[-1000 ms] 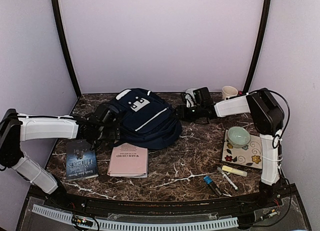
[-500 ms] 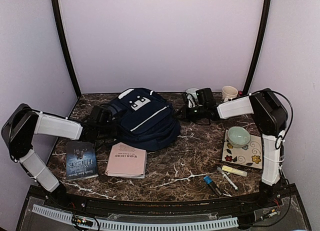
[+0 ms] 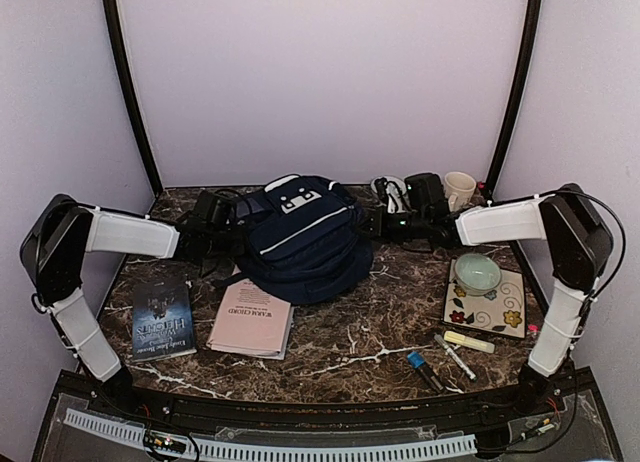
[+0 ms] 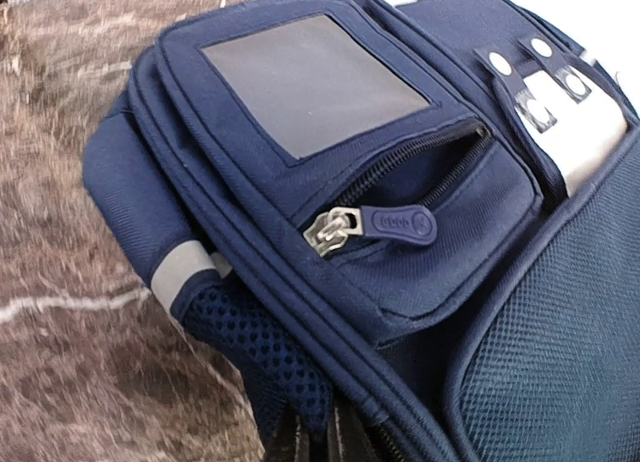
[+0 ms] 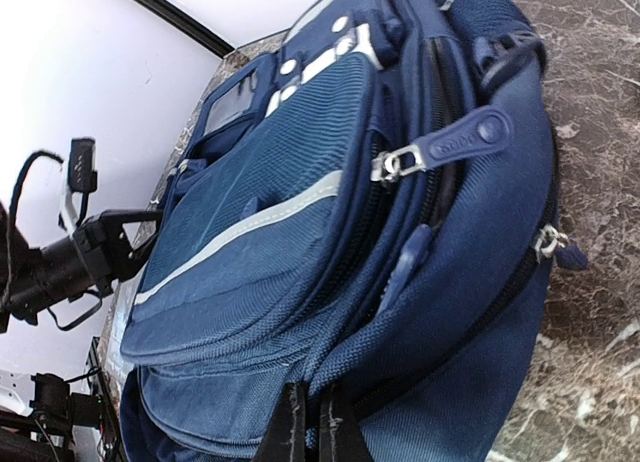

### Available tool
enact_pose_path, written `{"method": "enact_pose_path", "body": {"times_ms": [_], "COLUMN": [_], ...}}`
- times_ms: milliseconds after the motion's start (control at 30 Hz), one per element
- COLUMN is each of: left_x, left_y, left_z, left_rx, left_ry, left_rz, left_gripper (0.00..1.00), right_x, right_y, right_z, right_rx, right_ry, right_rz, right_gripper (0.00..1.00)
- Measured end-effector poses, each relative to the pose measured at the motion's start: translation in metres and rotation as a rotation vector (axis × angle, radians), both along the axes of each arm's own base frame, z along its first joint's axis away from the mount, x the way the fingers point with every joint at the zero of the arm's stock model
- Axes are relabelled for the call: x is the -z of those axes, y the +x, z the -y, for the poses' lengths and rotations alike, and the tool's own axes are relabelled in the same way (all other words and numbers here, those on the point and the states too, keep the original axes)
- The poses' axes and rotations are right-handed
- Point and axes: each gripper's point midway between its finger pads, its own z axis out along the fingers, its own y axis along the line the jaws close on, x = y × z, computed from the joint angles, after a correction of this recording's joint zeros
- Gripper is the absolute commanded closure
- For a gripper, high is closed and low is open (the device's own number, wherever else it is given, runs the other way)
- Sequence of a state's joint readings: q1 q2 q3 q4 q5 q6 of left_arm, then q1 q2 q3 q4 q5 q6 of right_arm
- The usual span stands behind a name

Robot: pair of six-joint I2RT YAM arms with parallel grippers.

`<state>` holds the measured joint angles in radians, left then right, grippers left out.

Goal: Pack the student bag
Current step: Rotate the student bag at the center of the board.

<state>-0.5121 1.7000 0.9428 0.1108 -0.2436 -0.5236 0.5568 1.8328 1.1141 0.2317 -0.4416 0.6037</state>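
Two-sided hold — left gripper (image 3: 236, 244) and right gripper (image 3: 366, 225) pinch the student bag (image 3: 305, 244).

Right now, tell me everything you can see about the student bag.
The student bag is a navy woven-fabric backpack with a white diagonal stripe, a grey-white snap patch, a grey window panel, a mesh side pocket and blue zip pulls. It lies front-up at the rear middle of the marble table. The left hand and right hand pinch its fabric from opposite sides.
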Motion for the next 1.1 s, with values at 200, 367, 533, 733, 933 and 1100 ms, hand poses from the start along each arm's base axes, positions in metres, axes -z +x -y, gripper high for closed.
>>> {"method": "enact_pose_path", "body": {"times_ms": [200, 367, 533, 733, 933, 1100], "left_x": [-0.006, -0.009, -0.008, -0.005, -0.008, -0.026], "left_y": [0.020, 0.047, 0.066, 0.072, 0.075, 0.084], "left_z": [0.000, 0.008, 0.015, 0.013, 0.006, 0.013], "left_rx": [0.027, 0.062, 0.112, 0.143, 0.151, 0.164], "left_ry": [0.076, 0.139, 0.202, 0.269, 0.343, 0.366], "left_rz": [0.005, 0.008, 0.014, 0.017, 0.038, 0.088], "left_gripper": [1.00, 1.00, 0.99, 0.92, 0.78, 0.76], "right_x": [-0.015, -0.016, -0.013, -0.003, 0.022, 0.034], "right_y": [-0.024, -0.047, -0.072, -0.095, -0.102, -0.110], "right_z": [-0.012, -0.021, -0.036, -0.051, -0.063, -0.072], "right_rx": [-0.013, -0.018, -0.046, -0.099, -0.141, -0.176], "right_ry": [-0.022, -0.056, -0.061, -0.034, -0.027, -0.029], "right_rz": [0.035, 0.043, 0.038, 0.001, -0.055, -0.072], "right_gripper": [1.00, 1.00, 1.00, 1.00, 0.99, 0.89]}}
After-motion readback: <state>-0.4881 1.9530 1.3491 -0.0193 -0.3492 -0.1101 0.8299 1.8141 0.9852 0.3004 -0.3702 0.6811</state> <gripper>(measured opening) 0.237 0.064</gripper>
